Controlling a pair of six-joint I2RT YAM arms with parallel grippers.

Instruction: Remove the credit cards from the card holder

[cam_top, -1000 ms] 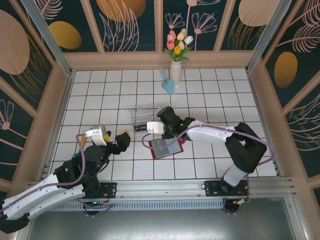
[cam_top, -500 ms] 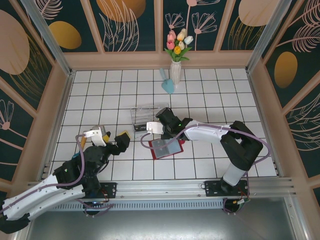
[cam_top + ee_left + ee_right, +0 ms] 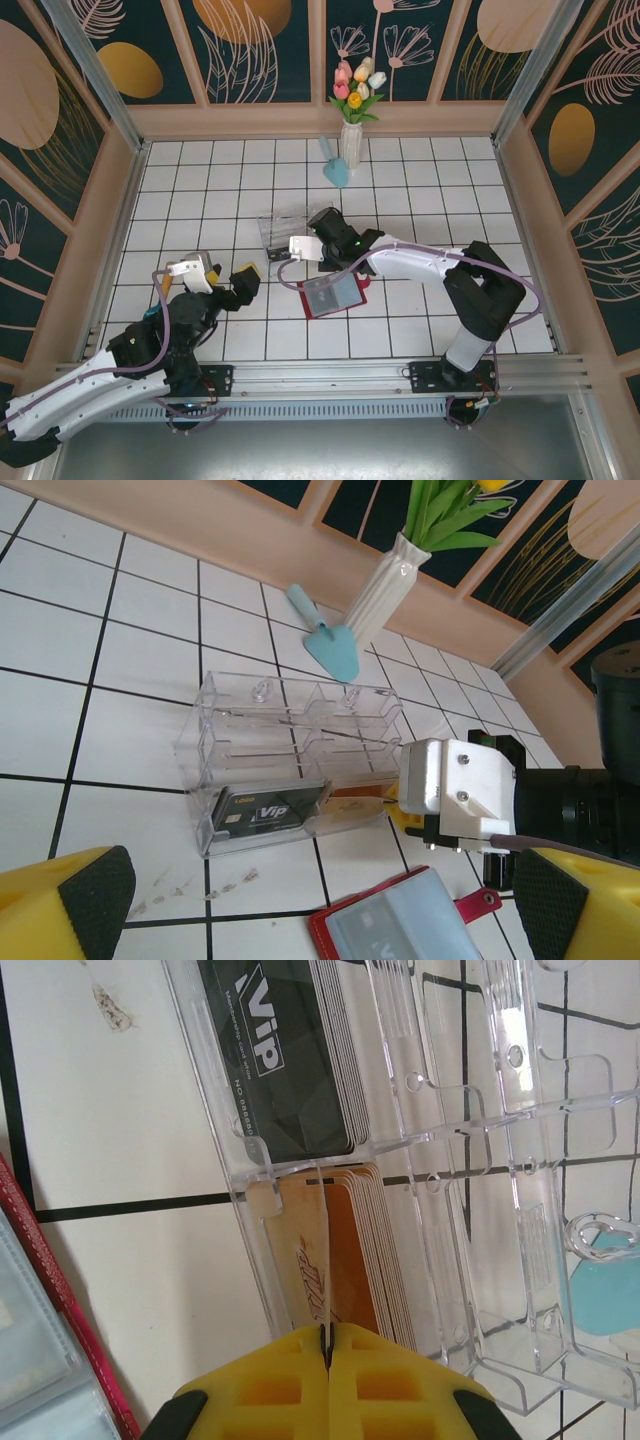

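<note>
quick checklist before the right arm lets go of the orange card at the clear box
1. Right gripper shut on the orange card: ok.
2. Orange card's far end inside the clear box, in the slot beside the black vip card: ok.
3. Left gripper open and apart from the box: ok.
4. Card holder lying open on the tiles: ok.
5. More cards waiting in the card holder: cannot tell.

The left arm (image 3: pixel 100 380) is bent low with its left fingers (image 3: pixel 247 272) wide apart, while the right arm (image 3: pixel 430 262) reaches out, right fingers (image 3: pixel 290 1385) pressed together.
</note>
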